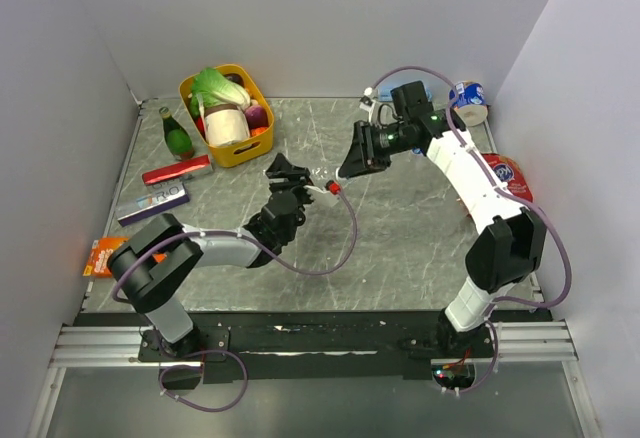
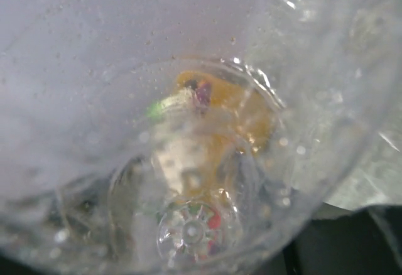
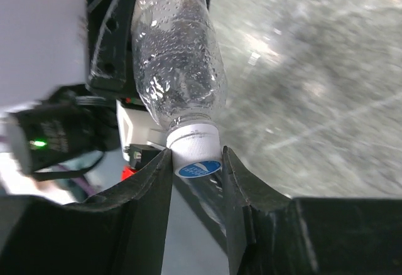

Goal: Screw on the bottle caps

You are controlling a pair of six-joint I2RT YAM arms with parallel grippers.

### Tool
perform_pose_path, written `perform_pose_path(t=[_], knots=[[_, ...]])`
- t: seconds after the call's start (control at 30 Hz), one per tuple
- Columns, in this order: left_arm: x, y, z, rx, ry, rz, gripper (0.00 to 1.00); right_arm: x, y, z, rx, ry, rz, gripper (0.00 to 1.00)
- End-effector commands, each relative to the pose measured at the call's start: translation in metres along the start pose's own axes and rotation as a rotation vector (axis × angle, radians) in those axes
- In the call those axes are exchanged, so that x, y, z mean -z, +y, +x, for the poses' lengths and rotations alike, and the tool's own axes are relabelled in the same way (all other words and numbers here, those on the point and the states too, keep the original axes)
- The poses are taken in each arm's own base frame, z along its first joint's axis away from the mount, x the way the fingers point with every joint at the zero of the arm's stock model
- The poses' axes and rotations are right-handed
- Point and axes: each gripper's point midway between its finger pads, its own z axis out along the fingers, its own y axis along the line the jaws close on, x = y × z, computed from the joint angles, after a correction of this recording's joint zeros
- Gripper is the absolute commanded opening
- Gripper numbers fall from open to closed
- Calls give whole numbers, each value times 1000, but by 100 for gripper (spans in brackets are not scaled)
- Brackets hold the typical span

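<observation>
With the left gripper point(image 1: 292, 180) clamping the bottle point(image 3: 179, 68) mid-table and the right gripper point(image 3: 196, 156) pinching the cap point(image 3: 196, 146) on its neck, any tilt between them is risking cross-threading or the cap slipping.

The right hand point(image 3: 196, 162) pinches a white cap point(image 3: 193, 142) with a blue top between its two black fingers point(image 3: 151, 206). The cap sits on a clear, droplet-beaded bottle point(image 3: 179, 55), with the grey table point(image 3: 326, 68) behind.
</observation>
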Motion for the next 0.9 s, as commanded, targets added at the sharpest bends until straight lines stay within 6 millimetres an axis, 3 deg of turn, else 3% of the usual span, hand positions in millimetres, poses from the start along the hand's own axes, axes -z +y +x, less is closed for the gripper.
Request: perform_pose_path(t=[0.0,0.03,0.1,0.13,0.2,0.23,0.3,0.33,0.37,0.4,0.43,0.47,0.5,0.57,0.6,0.87], knots=[[4,49,-44,25,-96,-139,1,10,49,-10,-35,-10,-255,28],[5,43,-39,14,-86,-102,1,22,49,-25,36,-63,-271,53],[6,26,-36,60,-96,-7,1,39,49,-43,146,-130,-241,66],[13,8,-26,27,-68,111,1,56,59,-58,282,-194,-231,74],[24,-20,-15,89,-39,283,1,78,66,-66,415,-250,-184,78],[37,-37,-15,96,-56,429,1,90,73,-72,599,-293,-159,77],[53,-55,-8,192,-40,604,1,109,90,-57,804,-311,-163,71],[63,-58,-20,243,-103,695,1,106,84,-50,993,-311,-135,66],[79,-70,-5,259,-68,825,1,117,103,-32,1139,-338,-127,65],[89,-73,-6,266,-100,910,1,103,86,-12,1202,-274,-94,65],[106,-73,-24,297,-201,1028,1,100,84,-2,1424,-252,-62,64],[120,-76,-15,272,-197,1112,1,109,91,15,1545,-258,-21,64],[126,-74,-18,275,-221,1144,1,87,81,40,1616,-177,-27,64],[136,-68,-32,290,-305,1192,1,89,90,54,1801,-214,-4,65],[140,-68,-34,291,-319,1212,1,77,90,68,1834,-185,-44,65],[144,-62,-51,318,-376,1266,1,51,99,80,1954,-100,-75,64]])
